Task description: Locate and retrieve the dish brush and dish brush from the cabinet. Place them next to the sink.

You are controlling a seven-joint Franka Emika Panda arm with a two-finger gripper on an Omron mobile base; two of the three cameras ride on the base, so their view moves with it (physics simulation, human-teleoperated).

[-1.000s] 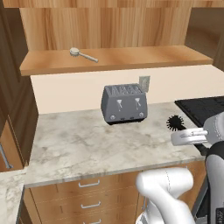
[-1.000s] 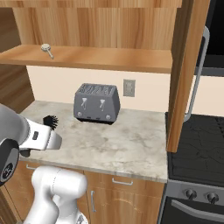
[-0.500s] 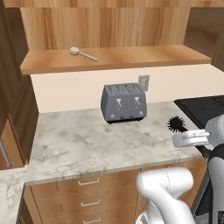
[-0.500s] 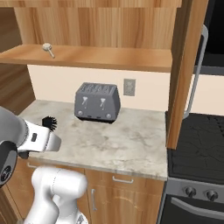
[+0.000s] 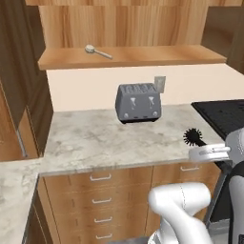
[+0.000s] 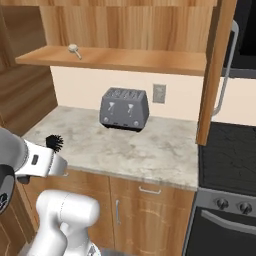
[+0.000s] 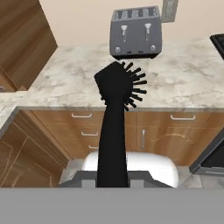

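The gripper pinches the black dish brush by its handle — head pointing toward the toaster. The pale dish brush lies on the cabinet shelf, above and left of the toaster.

A grey four-slot toaster stands upright on the marble-patterned table, close to the cream back wall. Just beside the toaster's upper right corner, a pale wall outlet sits on that wall. Below the table's front edge, under the toaster, run wooden drawer fronts with small steel handles. A black stove adjoins the table well to the toaster's right.
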